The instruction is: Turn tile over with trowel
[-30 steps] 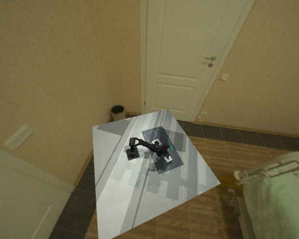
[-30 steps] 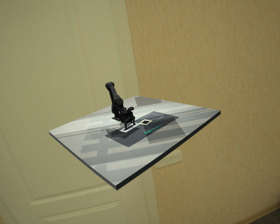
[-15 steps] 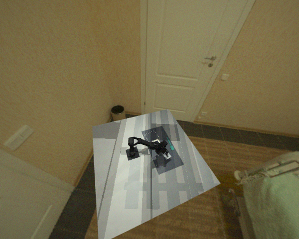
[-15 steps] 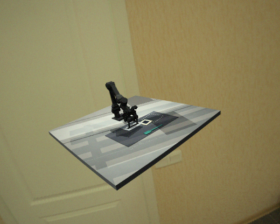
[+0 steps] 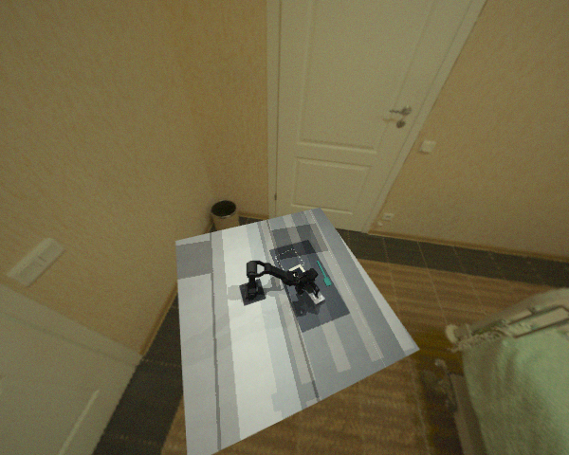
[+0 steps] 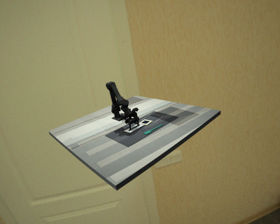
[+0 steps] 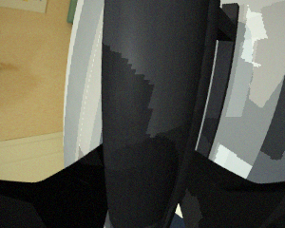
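My gripper (image 5: 310, 292) (image 6: 134, 127) (image 7: 144, 142) is shut on the small trowel, low over the dark mat (image 5: 335, 311) (image 6: 128, 142). The pale part of the trowel (image 5: 318, 299) (image 6: 127, 131) shows at the fingertips. In the wrist view a broad dark shape fills the middle between the fingers, hiding what lies beyond. The tile (image 5: 297, 268) (image 6: 150, 122), cream-rimmed with a dark centre, lies on the mat just beyond the gripper, partly hidden by the arm in the top view. It is outside or at the edge of the dashed outline (image 6: 162, 115), whose near part is partly hidden.
A teal flat-bladed tool (image 5: 327, 282) (image 6: 148, 132) lies on the mat beside the tile and gripper, along the mat's long side away from the arm's base (image 5: 251, 292) (image 6: 118, 117). Strong striped shadows cross the table (image 5: 255, 382) (image 6: 106, 172).
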Tool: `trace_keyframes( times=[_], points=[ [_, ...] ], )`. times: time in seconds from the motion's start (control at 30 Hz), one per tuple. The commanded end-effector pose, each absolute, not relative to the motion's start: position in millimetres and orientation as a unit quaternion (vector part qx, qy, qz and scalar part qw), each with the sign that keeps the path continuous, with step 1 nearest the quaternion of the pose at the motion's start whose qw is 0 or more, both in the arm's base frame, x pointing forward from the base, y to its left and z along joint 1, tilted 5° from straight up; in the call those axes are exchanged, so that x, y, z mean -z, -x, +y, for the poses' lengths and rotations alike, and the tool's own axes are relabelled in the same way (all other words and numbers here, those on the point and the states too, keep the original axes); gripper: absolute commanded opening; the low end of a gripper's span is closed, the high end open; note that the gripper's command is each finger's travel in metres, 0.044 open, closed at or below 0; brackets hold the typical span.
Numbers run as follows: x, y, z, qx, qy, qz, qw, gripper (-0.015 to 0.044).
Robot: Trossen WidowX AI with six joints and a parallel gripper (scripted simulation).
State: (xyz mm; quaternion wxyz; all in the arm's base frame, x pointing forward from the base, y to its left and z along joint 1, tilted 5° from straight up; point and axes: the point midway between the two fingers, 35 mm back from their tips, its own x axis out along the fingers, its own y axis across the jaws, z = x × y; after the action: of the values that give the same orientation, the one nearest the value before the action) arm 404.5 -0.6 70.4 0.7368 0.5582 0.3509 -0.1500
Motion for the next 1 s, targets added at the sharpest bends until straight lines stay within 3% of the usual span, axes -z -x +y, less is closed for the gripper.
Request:
trace_keyframes(
  times=[0.0, 0.97],
  points=[
    [-68.4, -406.4, 1.4, 0.146, -0.560, 0.344, 0.740, 0.0000],
    [-55.7, -395.7, 33.0, 0.146, -0.560, 0.345, 0.739, 0.0000]
  ],
)
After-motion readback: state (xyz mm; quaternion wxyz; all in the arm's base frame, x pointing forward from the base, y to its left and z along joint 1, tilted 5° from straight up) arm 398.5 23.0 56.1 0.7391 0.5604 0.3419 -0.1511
